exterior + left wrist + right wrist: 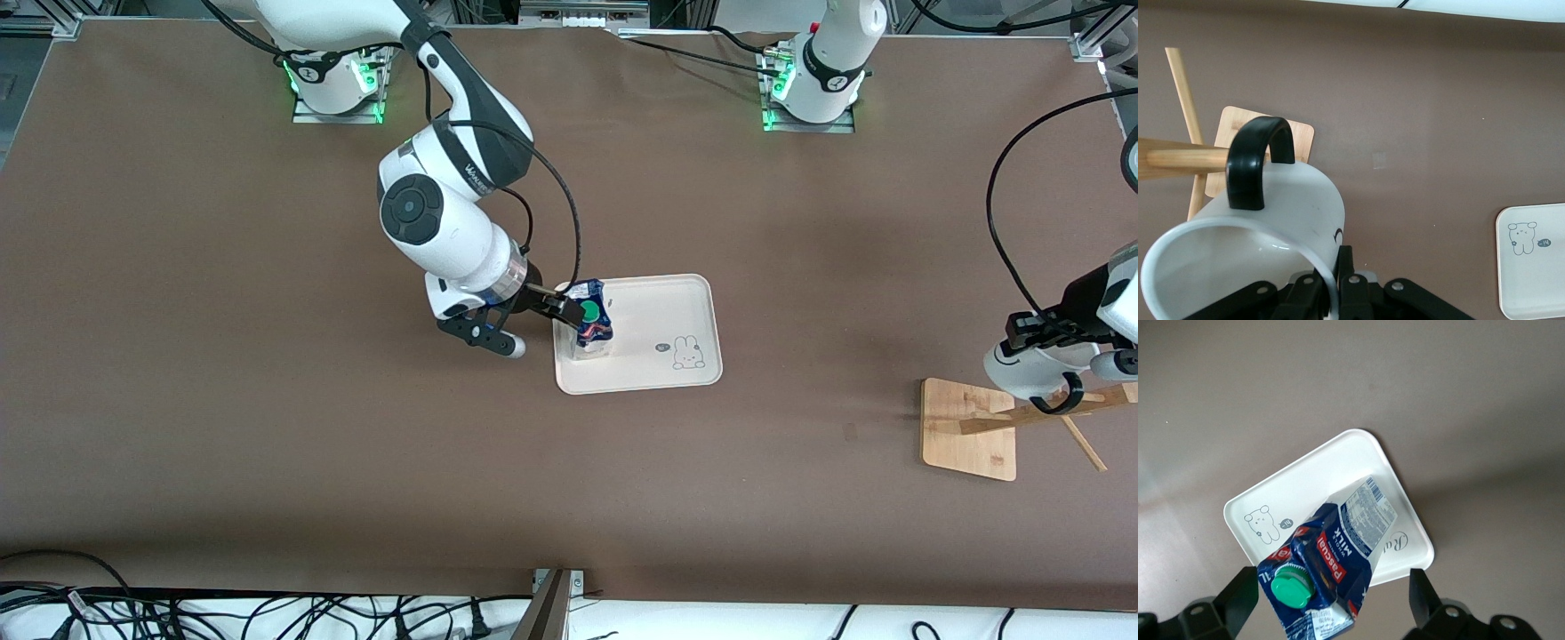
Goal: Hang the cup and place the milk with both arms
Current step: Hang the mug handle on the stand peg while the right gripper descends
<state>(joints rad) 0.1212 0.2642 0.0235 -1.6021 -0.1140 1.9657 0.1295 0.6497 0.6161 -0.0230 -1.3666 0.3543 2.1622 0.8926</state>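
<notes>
Right arm is reaching from its base toward mid-table, its black two-finger right gripper (569,308) sitting at the edge of the white rounded-rectangle tray (685,298) on the side toward the right arm's end. The small dark blue and white gable-top milk carton (590,322) with a round green screw cap (589,311) is standing on that end of the tray. In the right wrist view the carton (1328,570) is lying between the two spread fingers (1426,597), with open gaps showing on both sides; nothing is pinching it. A rabbit drawing (686,353) is marking the tray's corner nearer the front camera, toward the left arm's end.

Left arm is working at the left arm's end of the table, over the light wooden rack with a flat square base (969,429) and slanting pegs. The left gripper (1338,283) is pinching the rim of the small white mug (1291,210), fingers pressed together on the wall. The mug's black loop handle (1258,160) is sitting around the tip of one wooden peg (1178,160). A thinner dowel (1186,127) is crossing that peg at a slant. The brown table surface (267,427) is lying under everything.
</notes>
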